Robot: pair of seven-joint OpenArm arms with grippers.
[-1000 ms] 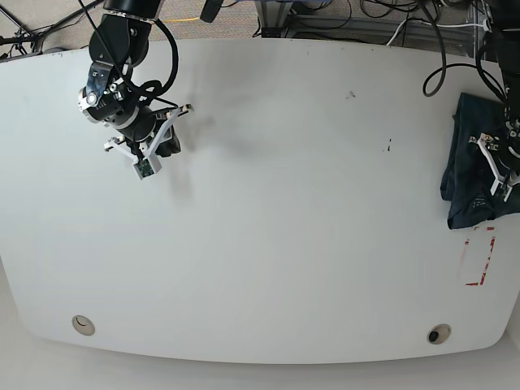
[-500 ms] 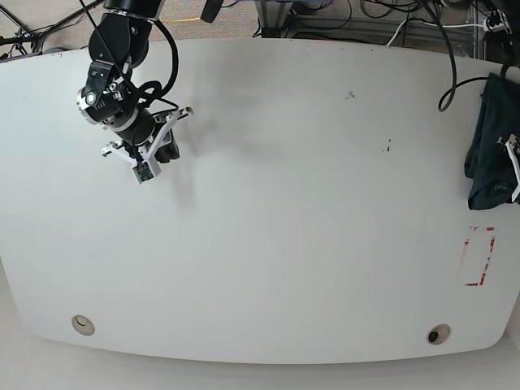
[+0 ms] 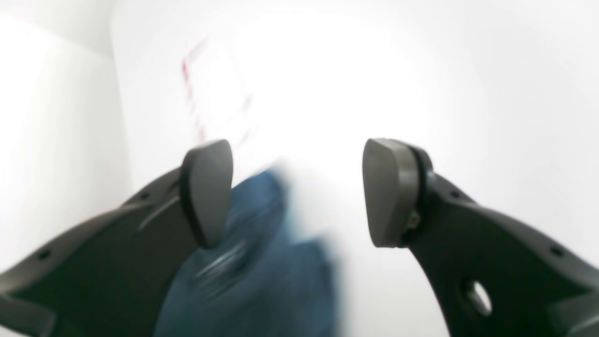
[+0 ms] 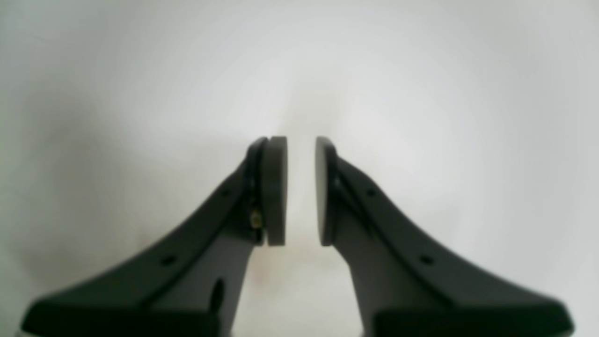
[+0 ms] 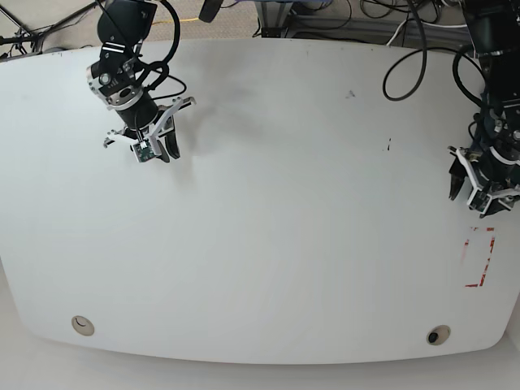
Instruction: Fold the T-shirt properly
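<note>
At the table's right edge | T-shirt mostly hidden behind left arm in base view | left gripper spread wide, cloth seen blurred beside one pad, hold unclear | right gripper nearly closed, empty.

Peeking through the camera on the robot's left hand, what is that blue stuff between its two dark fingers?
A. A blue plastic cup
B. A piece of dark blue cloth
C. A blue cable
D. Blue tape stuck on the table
B: in the left wrist view, blurred dark blue cloth, the T-shirt, lies low between the spread fingers of the left gripper, against the left pad and apart from the other.
</note>
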